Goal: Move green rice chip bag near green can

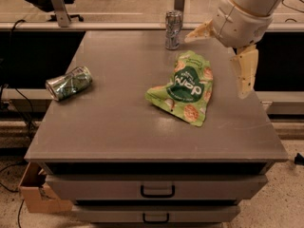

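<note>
The green rice chip bag (pixel 185 89) lies flat on the grey table (pixel 118 127), right of centre, light green with a dark round logo and tan rice cakes. The green can (pixel 69 82) lies on its side near the table's left edge, far from the bag. My gripper (pixel 214 67) hangs above the table's right side, just right of and above the bag's upper end. It is open and empty: one cream finger (pixel 199 31) points left, the other (pixel 246 72) points down.
A silver-grey dented can (pixel 173 23) stands upright at the table's back edge, behind the bag. The table has two drawers (pixel 156 190) in front. A cardboard box (pixel 35 194) sits on the floor at lower left.
</note>
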You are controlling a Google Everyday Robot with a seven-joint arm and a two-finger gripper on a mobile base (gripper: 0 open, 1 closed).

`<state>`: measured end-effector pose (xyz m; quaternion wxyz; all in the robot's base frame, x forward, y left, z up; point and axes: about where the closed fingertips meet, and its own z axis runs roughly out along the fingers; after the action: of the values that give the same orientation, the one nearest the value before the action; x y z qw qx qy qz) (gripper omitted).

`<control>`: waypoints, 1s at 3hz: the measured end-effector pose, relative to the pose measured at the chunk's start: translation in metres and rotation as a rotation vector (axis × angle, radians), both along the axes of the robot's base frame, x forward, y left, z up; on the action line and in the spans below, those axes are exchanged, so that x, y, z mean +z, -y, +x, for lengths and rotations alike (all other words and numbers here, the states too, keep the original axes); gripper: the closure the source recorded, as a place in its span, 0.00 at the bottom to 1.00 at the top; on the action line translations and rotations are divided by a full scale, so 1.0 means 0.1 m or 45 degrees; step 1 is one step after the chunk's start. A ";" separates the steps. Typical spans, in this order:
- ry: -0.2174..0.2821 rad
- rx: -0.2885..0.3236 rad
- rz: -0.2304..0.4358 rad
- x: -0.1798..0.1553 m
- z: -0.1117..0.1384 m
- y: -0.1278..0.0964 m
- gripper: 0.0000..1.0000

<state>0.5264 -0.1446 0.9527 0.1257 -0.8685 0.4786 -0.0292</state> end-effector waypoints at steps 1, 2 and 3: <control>0.033 -0.003 -0.002 0.02 0.04 -0.02 0.00; 0.056 0.129 -0.105 -0.08 0.19 -0.07 0.00; 0.024 0.343 -0.274 -0.42 0.41 -0.14 0.00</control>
<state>0.5670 -0.1305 0.9106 0.0391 -0.9329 0.3508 -0.0713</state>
